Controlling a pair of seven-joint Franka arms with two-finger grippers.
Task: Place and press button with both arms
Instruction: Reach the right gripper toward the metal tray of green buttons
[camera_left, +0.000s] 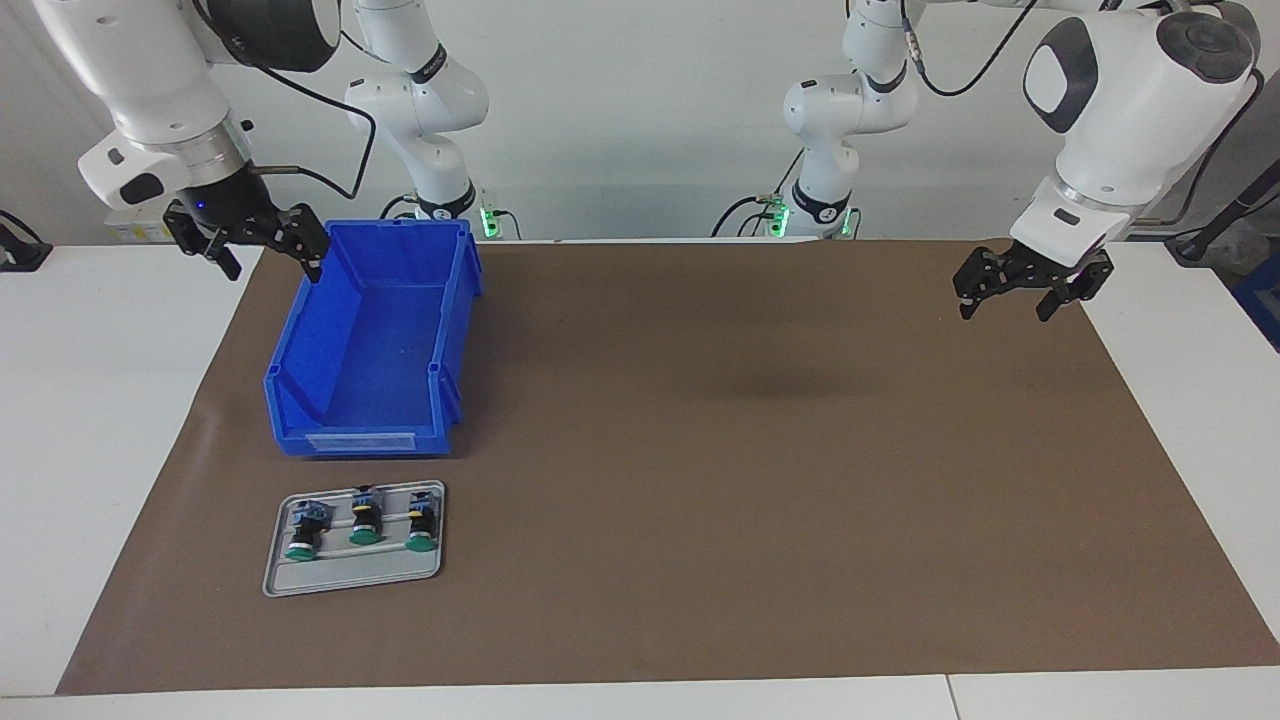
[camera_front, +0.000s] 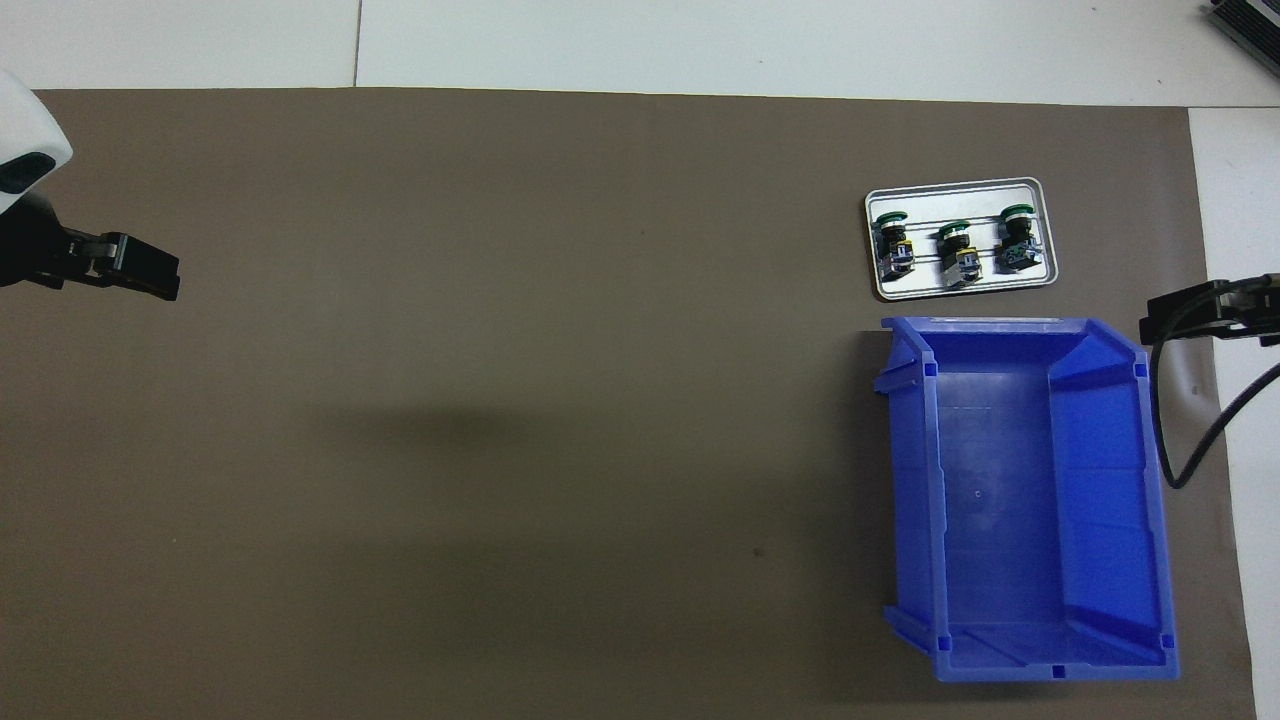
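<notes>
Three green-capped buttons are seen lying in a row on a small grey tray (camera_left: 300, 583), caps pointing away from the robots. Which one is the task's button cannot be told; the middle one (camera_left: 365, 518) is marked here, with one neighbour (camera_left: 305, 531) toward the right arm's end and the other neighbour (camera_left: 422, 522) toward the left arm's end. No button is touched by either gripper.

The tray is placed on the brown mat (camera_left: 760, 470), just beside the low front of an empty blue bin (camera_left: 375, 340) and farther from the robots than the bin. Both are located toward the right arm's end of the table (camera_left: 90, 420).

The right gripper (camera_left: 262, 250) is held raised over the mat's edge beside the bin's corner farthest from the robots, fingers spread wide, nothing held. The left gripper (camera_left: 1010, 297) is held raised over the mat's edge at the left arm's end, well apart from the tray, fingers also wide, nothing held.
</notes>
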